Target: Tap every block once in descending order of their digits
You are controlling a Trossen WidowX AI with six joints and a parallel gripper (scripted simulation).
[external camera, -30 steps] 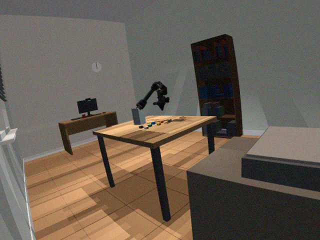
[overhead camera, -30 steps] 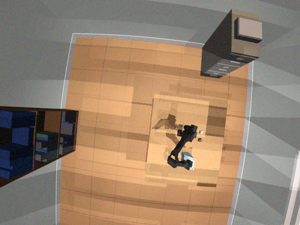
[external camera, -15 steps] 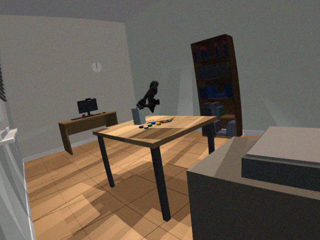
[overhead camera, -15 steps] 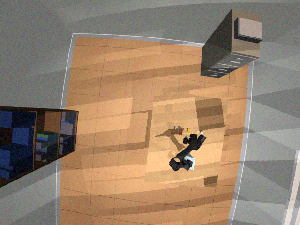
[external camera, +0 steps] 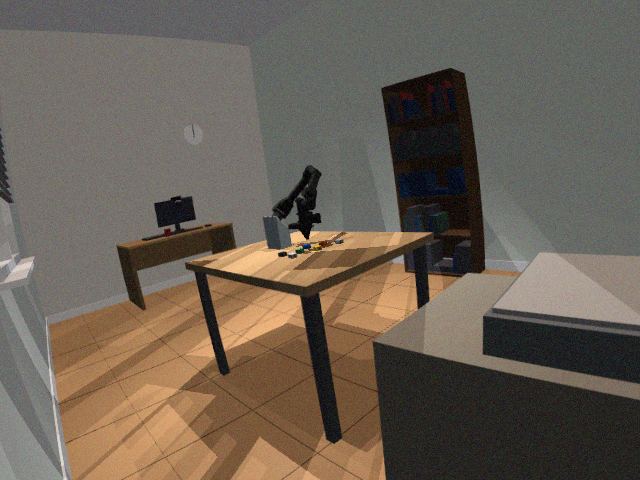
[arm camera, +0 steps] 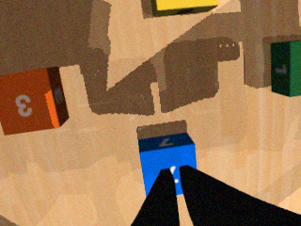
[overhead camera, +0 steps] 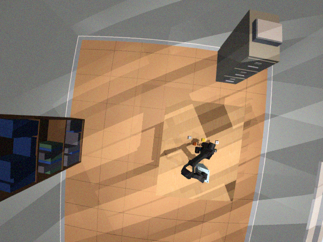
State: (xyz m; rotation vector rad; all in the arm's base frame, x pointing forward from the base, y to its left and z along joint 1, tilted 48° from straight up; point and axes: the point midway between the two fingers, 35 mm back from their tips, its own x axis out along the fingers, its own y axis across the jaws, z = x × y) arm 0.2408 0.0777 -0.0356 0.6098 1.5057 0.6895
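Note:
My gripper (external camera: 307, 237) (arm camera: 175, 176) is shut and empty, its tips above the blue block (external camera: 306, 246) (arm camera: 162, 157). The blue block's side shows a 7; the tips partly cover its top digit. An orange block (overhead camera: 195, 143) (external camera: 323, 243) (arm camera: 23, 110) with a 3 lies left in the wrist view. A yellow block (overhead camera: 203, 139) (external camera: 316, 248) (arm camera: 185, 4) is cut off at that view's top; a green block (external camera: 299, 251) (arm camera: 292, 68) is at its right. A grey block (overhead camera: 189, 137) (external camera: 339, 241), a white block (overhead camera: 217, 142) (external camera: 292, 255) and a black block (overhead camera: 215, 150) (external camera: 282, 254) lie farther out.
The blocks lie on the wooden table (overhead camera: 177, 187) (external camera: 382, 242). The arm's pale base mount (overhead camera: 206, 173) (external camera: 277, 235) stands on it behind the blocks. A filing cabinet (overhead camera: 234, 52), a bookcase (external camera: 467, 155) and a desk (external camera: 170, 253) stand away from the table.

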